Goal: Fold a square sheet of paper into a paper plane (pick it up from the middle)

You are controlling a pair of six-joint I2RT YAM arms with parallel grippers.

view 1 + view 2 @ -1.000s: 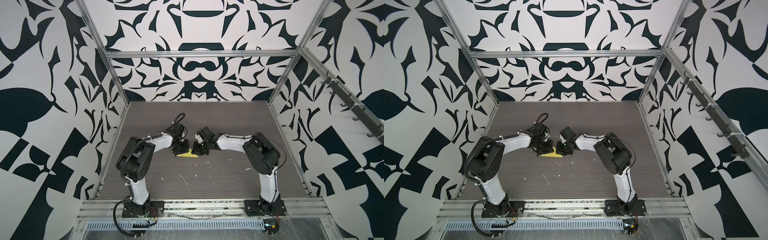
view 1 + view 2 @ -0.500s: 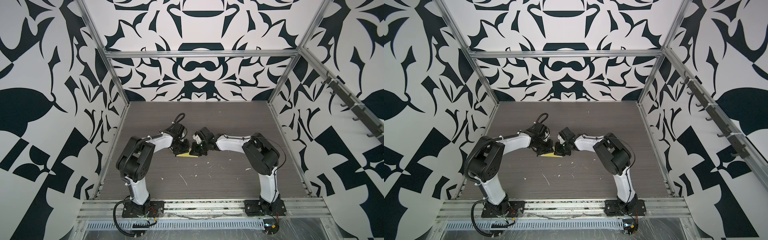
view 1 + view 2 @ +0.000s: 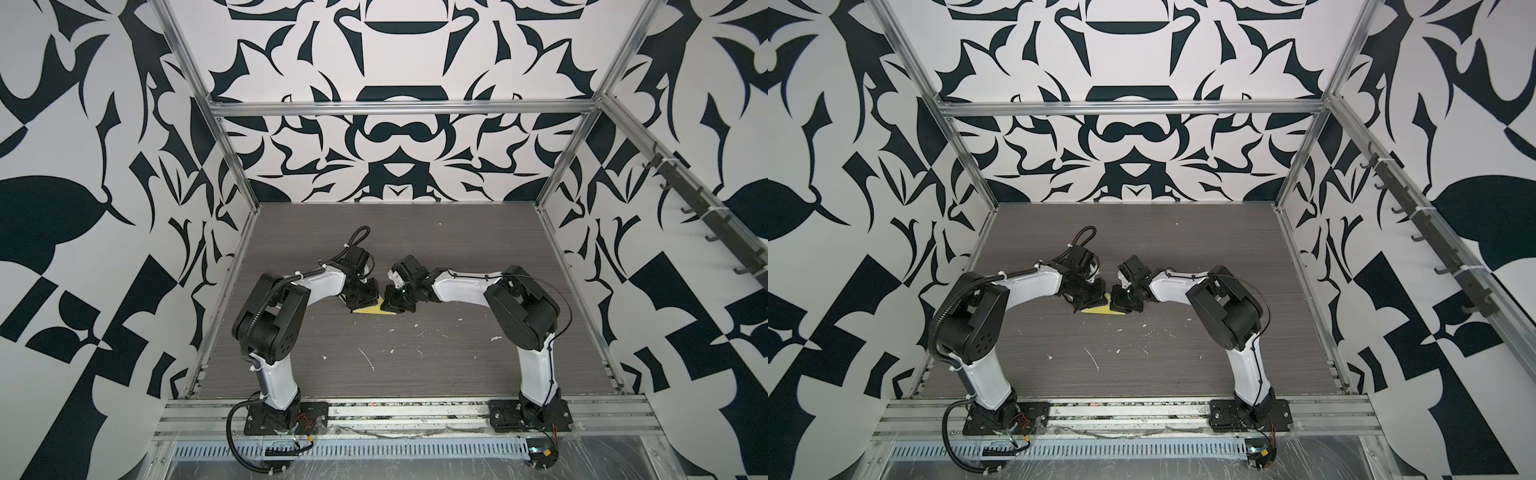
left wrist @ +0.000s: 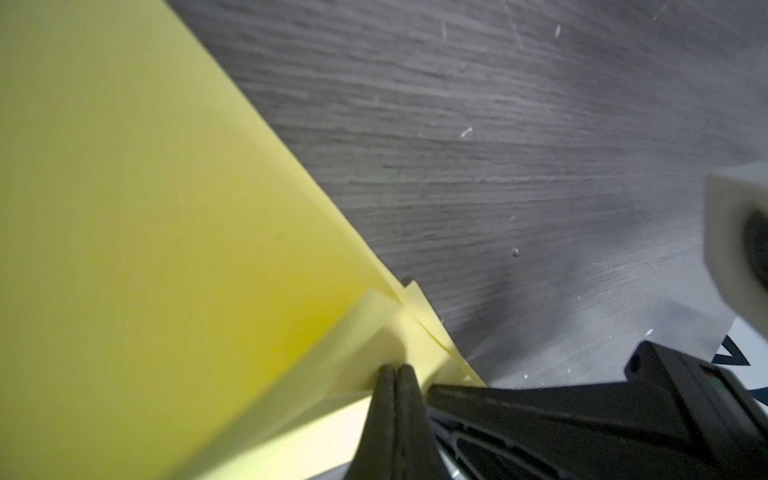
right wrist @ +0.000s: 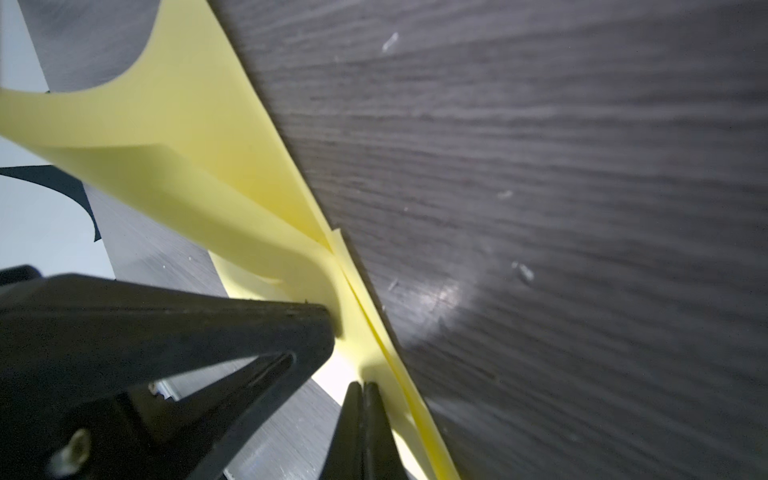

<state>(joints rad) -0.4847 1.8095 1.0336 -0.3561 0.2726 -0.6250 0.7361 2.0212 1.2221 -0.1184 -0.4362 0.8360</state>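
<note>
The square sheet of paper (image 3: 370,311), yellow and already folded into layers, lies near the middle of the dark wood-grain tabletop (image 3: 436,241); in both top views only a small pointed patch of it shows between the two arms' ends. The left gripper (image 4: 395,369) has its jaws closed, the tips meeting on a raised flap of the sheet; in the right wrist view that flap curls up off the tabletop from this gripper. The right gripper (image 5: 363,388) is closed too, its tips set on the sheet just beside the folded edge; whether a layer sits between them cannot be told. The two grippers stand close together, facing each other; small white flecks (image 3: 368,360) dot the tabletop nearer the arm bases.
</note>
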